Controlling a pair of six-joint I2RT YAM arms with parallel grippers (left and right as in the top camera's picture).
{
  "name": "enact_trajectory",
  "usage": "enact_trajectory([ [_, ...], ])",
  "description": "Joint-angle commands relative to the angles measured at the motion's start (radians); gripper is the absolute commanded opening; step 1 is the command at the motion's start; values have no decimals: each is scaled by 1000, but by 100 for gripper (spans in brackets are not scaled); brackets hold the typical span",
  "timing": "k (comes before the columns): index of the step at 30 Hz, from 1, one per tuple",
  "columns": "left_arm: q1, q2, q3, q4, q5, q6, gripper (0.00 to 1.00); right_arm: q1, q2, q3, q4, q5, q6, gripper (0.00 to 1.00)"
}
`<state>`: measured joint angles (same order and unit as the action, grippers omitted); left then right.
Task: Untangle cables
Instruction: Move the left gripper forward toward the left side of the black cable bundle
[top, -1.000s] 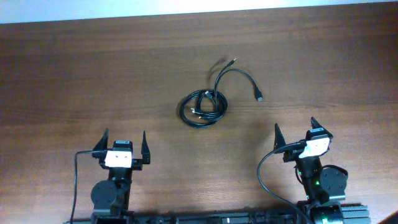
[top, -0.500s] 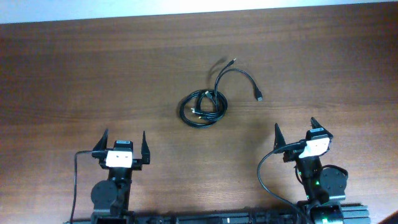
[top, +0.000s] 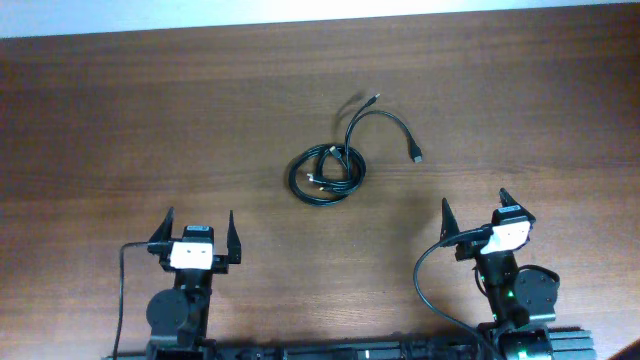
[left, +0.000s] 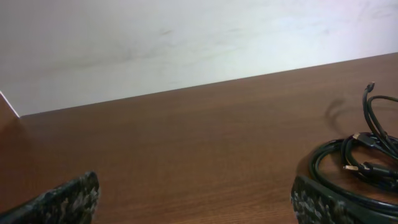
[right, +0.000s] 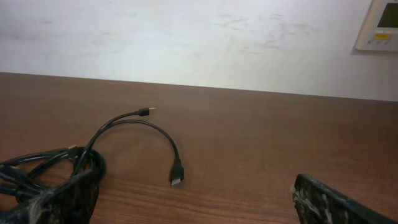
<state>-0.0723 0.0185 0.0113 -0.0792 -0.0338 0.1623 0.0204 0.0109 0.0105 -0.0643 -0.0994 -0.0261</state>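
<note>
At the near edge of the table (top: 120, 120), both arms stand at their bases. The left gripper (top: 200, 228) has its jaws spread wide and holds nothing. The right gripper (top: 475, 208) is also wide open and empty. Neither one touches anything.

Further out, near the middle of the table, lie the cables (top: 322, 178). They are wound into a small round coil with several strands crossing each other. In the left wrist view the coil (left: 367, 168) lies ahead and to the right of the open fingers (left: 62, 199).

Beyond the coil, two loose ends leave it toward the far right. One ends in a larger plug (top: 417, 156), the other in a small plug (top: 375, 98).

The untangling seems not yet begun; the step in hand is the first reach. The next move probably calls for one gripper to hold the coil down while the other takes a loose end, perhaps the larger plug, and pulls it gently away.
</note>
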Motion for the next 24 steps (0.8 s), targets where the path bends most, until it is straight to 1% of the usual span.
enact_trajectory([
  [1, 3, 56, 22, -51, -6, -80, 99, 6, -3, -5, -4, -21, 4, 98],
  [3, 3, 103, 47, -108, -4, -115, 99, 6, -3, -5, -3, -21, 4, 99],
  [6, 3, 187, 97, -183, 63, -117, 99, 6, -3, -5, -4, -21, 4, 98],
  [8, 3, 242, 140, -201, 95, -117, 99, 6, -3, -5, -4, -21, 4, 98],
  [12, 3, 331, 236, -232, 94, -105, 99, 6, -3, -5, -4, -21, 4, 98],
  [18, 3, 499, 390, -378, 95, -105, 99, 6, -3, -5, -4, -21, 4, 99],
  [20, 3, 559, 416, -399, 106, -105, 99, 6, -3, -5, -4, -21, 4, 99],
  [24, 3, 709, 465, -405, 186, -106, 99, 6, -3, -5, -4, -21, 4, 98],
])
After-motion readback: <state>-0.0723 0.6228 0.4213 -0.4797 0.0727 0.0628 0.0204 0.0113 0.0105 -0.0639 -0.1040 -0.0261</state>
